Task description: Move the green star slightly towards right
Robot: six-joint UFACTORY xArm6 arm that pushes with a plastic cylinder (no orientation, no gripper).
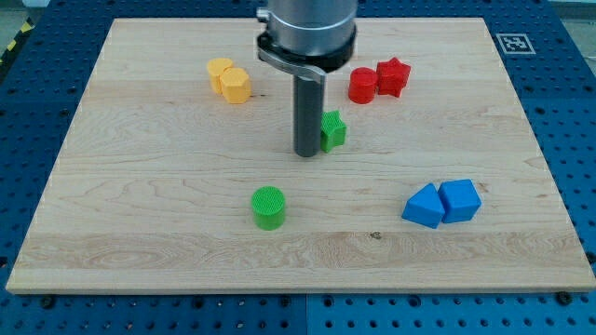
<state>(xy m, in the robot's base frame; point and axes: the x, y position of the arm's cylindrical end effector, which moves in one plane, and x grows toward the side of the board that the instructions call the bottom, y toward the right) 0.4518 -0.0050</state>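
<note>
My tip (307, 154) sits down on the board (140, 205), at the left side of the green star (333, 130), touching or just about touching it. No jaws here, just a bare rod, holding nothing. The star is near board centre, partly hidden behind the rod, so its shape is hard to read.

Risks, as I judge them:
- Contact looks off-centre, low on the star's left edge; a push from there could spin it or send it up-right instead of straight right.
- Star points give a poor pushing face, so the tip may slip off.
- Task says slightly; overshoot would carry it toward the red blocks up-right, a red cylinder (362, 86) touching a red star (393, 76).

Materials: rod is dark, smooth, metal-looking under a grey housing. Board is pale wood with visible grain, likely low friction. Blocks look like ribbed plastic, light.

Others, all well apart: green cylinder (269, 207) below-left, two yellow blocks (229, 80) touching at top-left, blue pair (441, 203) touching at lower right, one wedge-like, one cube-like.
</note>
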